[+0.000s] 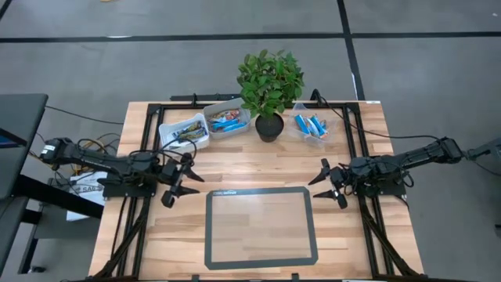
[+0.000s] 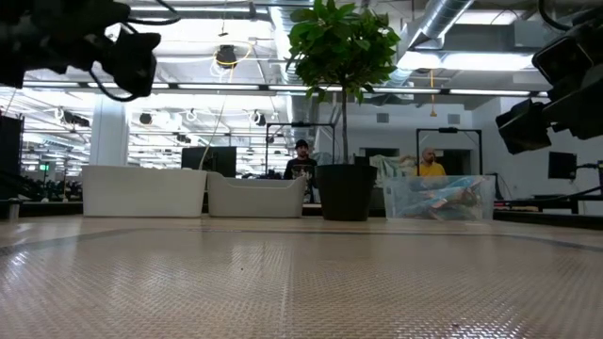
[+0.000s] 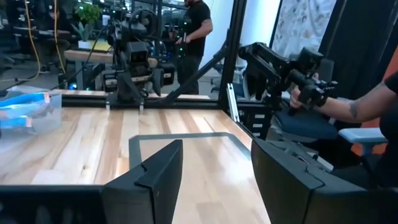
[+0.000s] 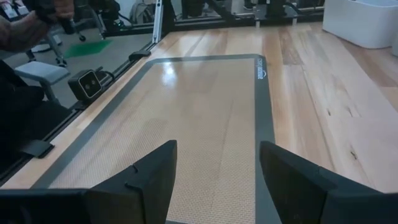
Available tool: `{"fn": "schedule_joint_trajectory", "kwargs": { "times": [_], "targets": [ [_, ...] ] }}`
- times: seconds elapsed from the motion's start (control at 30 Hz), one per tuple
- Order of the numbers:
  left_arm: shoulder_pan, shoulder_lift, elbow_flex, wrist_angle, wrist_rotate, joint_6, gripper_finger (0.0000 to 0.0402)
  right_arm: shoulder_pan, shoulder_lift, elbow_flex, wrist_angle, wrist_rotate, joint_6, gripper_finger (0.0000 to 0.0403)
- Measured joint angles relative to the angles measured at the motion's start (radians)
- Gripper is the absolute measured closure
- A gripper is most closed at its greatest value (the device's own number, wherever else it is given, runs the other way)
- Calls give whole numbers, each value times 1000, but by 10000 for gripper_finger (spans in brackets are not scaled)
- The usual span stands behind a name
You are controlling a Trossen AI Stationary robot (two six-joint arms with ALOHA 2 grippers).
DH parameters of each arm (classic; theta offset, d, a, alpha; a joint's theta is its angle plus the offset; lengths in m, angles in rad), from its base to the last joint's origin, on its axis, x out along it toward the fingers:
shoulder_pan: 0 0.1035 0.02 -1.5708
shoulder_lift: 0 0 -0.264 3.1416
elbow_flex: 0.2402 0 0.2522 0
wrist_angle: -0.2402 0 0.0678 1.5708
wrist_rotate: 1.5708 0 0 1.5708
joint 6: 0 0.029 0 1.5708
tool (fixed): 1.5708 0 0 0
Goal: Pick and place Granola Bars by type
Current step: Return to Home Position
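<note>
The granola bars lie in three containers along the table's far edge. Brown-gold bars (image 1: 186, 130) fill the left white bin. Blue and orange bars (image 1: 227, 121) lie in the middle white bin. Blue-and-white bars (image 1: 311, 125) are in a clear tub (image 2: 438, 200) right of the plant pot. My left gripper (image 1: 182, 178) hovers open, level, at the left of the grey mat (image 1: 261, 225), its fingers (image 3: 155, 180) with nothing between them. My right gripper (image 1: 327, 182) hovers open at the mat's right, also with nothing between its fingers (image 4: 149, 177).
A potted plant (image 1: 270, 86) stands between the middle bin and the clear tub. A black frame (image 1: 352, 141) runs along the table's sides and far edge. Beyond the table's near side, a person's hand (image 3: 305, 93) holds a dark control arm.
</note>
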State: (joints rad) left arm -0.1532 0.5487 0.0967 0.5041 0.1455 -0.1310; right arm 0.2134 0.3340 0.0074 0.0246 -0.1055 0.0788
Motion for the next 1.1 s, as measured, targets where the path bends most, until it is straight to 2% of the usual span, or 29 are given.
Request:
{"fn": "schedule_joint_trajectory", "kwargs": {
  "times": [0.3,0.53,0.67,0.9,1.1],
  "targets": [
    [-4,-133,-86,-8,16,-6,219,0,0,0,0,0,1,182],
    [-5,-200,-86,-147,23,17,219,0,0,0,-2,7,1,182],
    [-5,-252,-87,-300,-2,19,219,0,0,0,-2,7,1,182],
    [-6,-432,-87,-433,96,67,219,0,0,0,8,6,1,182],
    [-5,-546,-85,-449,20,104,219,0,0,0,6,5,1,182]
  ]
}}
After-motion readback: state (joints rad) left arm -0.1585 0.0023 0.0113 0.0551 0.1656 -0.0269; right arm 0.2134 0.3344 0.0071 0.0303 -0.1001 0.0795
